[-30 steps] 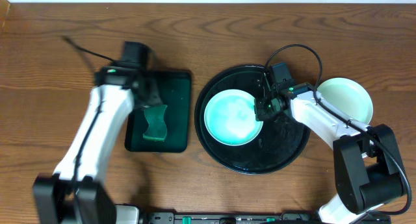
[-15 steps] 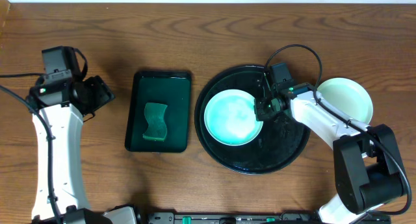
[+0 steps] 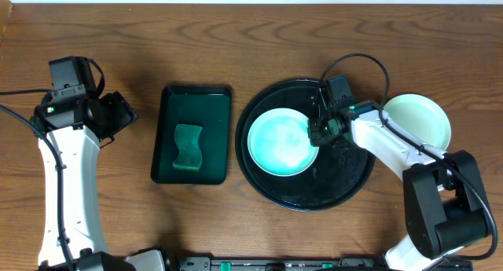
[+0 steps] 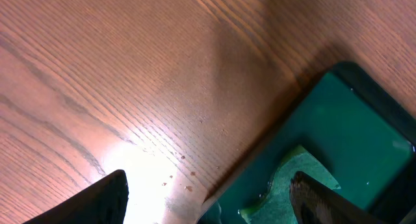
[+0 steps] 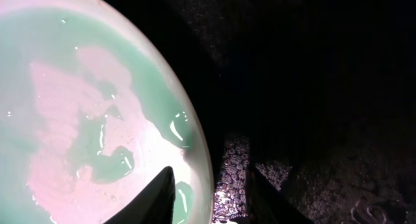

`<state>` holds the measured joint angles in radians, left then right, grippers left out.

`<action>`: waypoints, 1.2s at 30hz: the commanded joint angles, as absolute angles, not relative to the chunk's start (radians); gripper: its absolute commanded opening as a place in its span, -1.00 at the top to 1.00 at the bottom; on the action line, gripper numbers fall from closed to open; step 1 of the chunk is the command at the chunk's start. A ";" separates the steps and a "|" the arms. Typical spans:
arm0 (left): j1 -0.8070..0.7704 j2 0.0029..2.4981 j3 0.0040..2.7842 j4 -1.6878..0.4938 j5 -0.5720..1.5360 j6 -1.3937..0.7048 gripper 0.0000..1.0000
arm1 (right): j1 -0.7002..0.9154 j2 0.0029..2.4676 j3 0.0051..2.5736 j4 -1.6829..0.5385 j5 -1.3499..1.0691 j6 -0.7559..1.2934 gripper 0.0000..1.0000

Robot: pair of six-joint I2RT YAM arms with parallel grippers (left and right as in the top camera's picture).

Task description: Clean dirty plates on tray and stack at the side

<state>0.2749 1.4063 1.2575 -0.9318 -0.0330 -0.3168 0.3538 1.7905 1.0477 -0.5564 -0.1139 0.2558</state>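
Note:
One white plate with a pale green wet film lies on the left part of the round black tray. My right gripper is partly open around that plate's right rim, one finger inside and one outside; the right wrist view shows the plate, the gripper and the foamy wet tray. Another white plate sits on the table to the right of the tray. My left gripper is open and empty over bare table left of the green tray; it also shows in the left wrist view.
A rectangular dark green tray holds a green sponge between the left arm and the black tray. The left wrist view shows this green tray, the sponge and small water drops on the wood.
My left arm has swung from over the green tray to the left side of the table, leaving the sponge in the tray. The right arm and the plate have not moved.

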 commanded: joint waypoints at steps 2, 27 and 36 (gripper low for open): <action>0.279 1.404 1.273 -0.935 -0.041 -0.318 -0.60 | 0.363 1.779 1.043 -0.554 -0.094 0.254 0.33; 0.279 1.404 1.273 -0.935 -0.041 -0.319 -0.60 | 0.364 1.818 1.019 -0.489 -0.117 0.277 0.70; 0.279 1.404 1.273 -0.935 -0.041 -0.318 -0.61 | 0.364 1.818 1.019 -0.487 -0.120 0.277 0.61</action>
